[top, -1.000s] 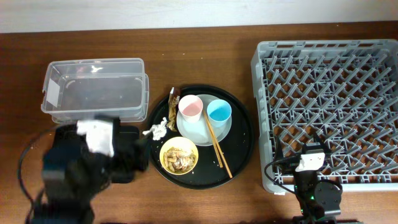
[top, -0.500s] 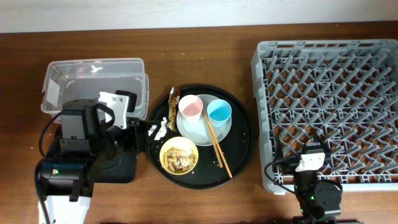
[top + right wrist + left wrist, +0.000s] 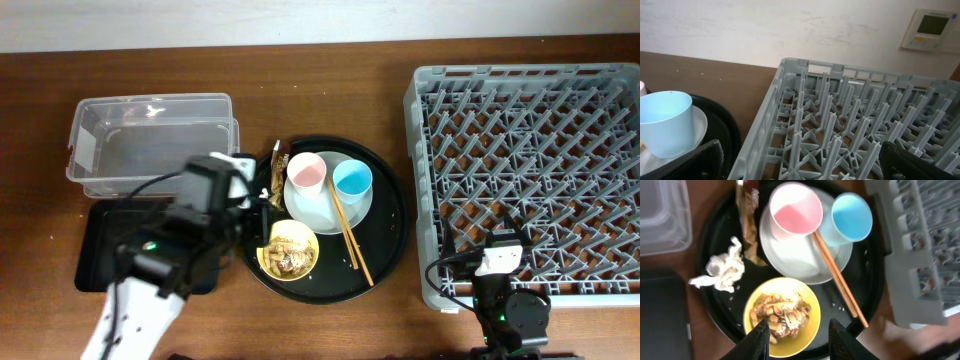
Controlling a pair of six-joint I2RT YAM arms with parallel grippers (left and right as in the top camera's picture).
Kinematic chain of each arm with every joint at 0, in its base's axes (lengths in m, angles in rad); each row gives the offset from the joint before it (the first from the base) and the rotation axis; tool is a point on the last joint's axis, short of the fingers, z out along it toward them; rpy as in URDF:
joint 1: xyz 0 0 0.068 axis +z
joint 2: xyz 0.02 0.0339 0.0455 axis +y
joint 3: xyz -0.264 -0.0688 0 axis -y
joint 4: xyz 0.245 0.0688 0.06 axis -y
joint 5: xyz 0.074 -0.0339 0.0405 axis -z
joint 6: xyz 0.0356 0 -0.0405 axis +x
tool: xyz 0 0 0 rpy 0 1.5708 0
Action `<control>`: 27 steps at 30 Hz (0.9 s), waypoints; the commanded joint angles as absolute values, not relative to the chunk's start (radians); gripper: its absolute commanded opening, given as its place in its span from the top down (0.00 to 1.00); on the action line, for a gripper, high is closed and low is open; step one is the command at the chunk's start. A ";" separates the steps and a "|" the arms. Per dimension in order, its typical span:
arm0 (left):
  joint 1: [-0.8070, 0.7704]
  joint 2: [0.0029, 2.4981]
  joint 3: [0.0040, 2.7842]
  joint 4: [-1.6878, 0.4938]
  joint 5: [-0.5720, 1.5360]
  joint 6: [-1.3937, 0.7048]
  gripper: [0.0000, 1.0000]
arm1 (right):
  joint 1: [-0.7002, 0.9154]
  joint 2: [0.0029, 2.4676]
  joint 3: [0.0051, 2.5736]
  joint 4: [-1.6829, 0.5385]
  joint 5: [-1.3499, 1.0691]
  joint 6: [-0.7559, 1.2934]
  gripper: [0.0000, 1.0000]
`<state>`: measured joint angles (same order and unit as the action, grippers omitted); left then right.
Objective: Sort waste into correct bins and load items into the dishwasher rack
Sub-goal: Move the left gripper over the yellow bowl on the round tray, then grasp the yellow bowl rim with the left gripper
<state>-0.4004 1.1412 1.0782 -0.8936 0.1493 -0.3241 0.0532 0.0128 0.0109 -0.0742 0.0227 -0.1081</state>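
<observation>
My left gripper hangs open over the yellow bowl, which holds beige-brown food scraps; one finger is above the bowl's inside, the other past its right rim, and nothing is held. A crumpled white tissue and a brown-gold wrapper lie on the round tray's left. The pink cup and blue cup stand on the pale plate, with chopsticks across it. My right gripper is open and empty at the grey dishwasher rack's front-left corner.
The large round black tray carries the dishes at the centre. The clear tub sits at the back left, with the shallow black tray in front of it. My left arm reaches across that black tray.
My left arm has swung right, from above the shallow black tray to above the round tray's left side and the yellow bowl. The right arm has not moved.
</observation>
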 commanded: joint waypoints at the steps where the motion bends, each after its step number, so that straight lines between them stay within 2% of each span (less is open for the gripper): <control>1: -0.503 1.214 1.096 -0.885 -0.028 -0.448 0.63 | 0.060 0.007 0.006 -0.079 0.035 -0.103 0.02; 5: -0.575 1.280 1.096 -0.869 -0.035 -0.525 0.69 | 0.060 0.007 0.006 -0.080 0.035 -0.103 0.02; 15: -0.694 1.467 1.096 -0.822 -0.035 -0.591 0.69 | 0.060 0.007 0.006 -0.079 0.035 -0.103 0.02; 27: -0.761 1.551 1.095 -0.795 -0.094 -0.591 0.70 | 0.060 0.007 0.006 -0.079 0.035 -0.103 0.02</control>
<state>-0.7410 1.5120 1.0790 -0.8028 -0.0387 -0.5785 0.0532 0.0128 0.0109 -0.0742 0.0223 -0.1081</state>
